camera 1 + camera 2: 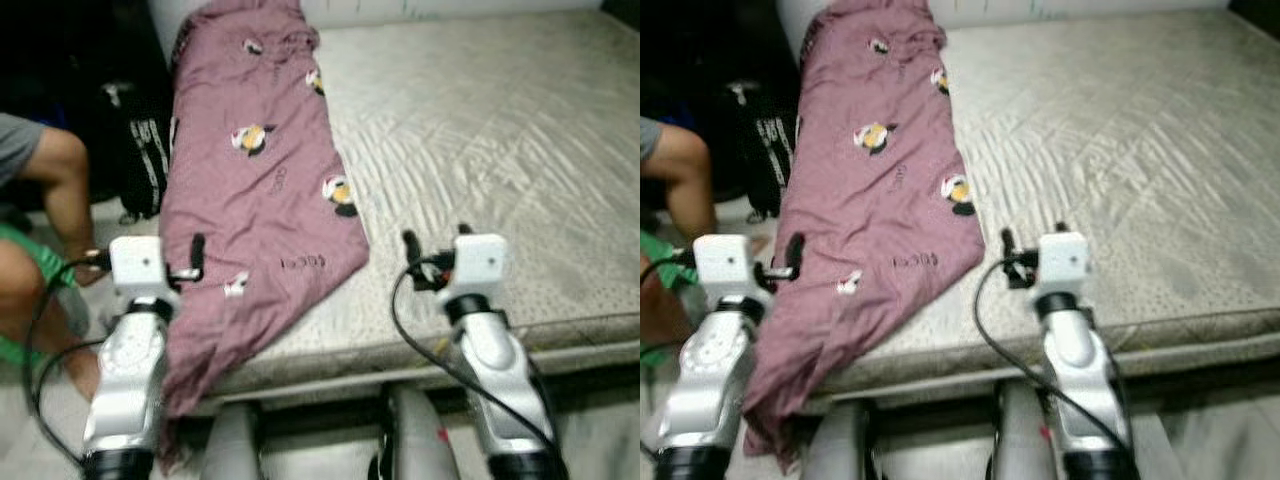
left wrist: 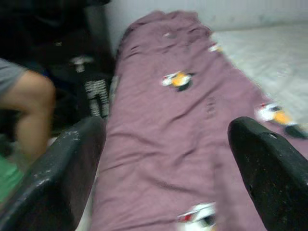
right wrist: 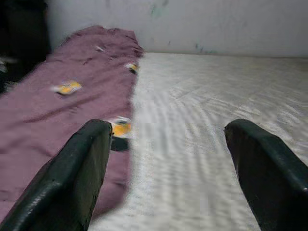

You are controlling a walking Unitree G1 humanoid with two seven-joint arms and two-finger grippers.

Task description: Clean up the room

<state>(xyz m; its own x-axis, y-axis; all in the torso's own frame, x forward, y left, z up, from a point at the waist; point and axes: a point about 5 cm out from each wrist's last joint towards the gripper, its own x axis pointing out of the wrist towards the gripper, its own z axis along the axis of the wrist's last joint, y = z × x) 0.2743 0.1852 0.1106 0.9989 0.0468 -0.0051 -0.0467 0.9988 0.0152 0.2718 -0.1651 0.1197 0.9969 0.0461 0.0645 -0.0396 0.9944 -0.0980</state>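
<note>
Along mattress [image 1: 500,130] left edge: mauve blanket [image 1: 260,170], near end hanging off front. Left gripper [image 2: 168,159] above blanket, jaws wide, empty. Right gripper [image 3: 168,163] above bare mattress, jaws wide, empty. Beside mattress, left: person's knee [image 1: 55,160], dark bag [image 1: 140,130].

Small dark print on the mauve blanket [image 1: 262,180], too blurred to read, white lettering on black bag [image 1: 148,150], illegible

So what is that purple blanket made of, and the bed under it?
The purple blanket looks like soft, thin woven cloth, maybe cotton: matte, creased, and drooping over the bed's edge. The mattress seems covered in pale quilted fabric with a slight sheen, shown by its stitched ripples. The exact fibres can't be told.
</note>
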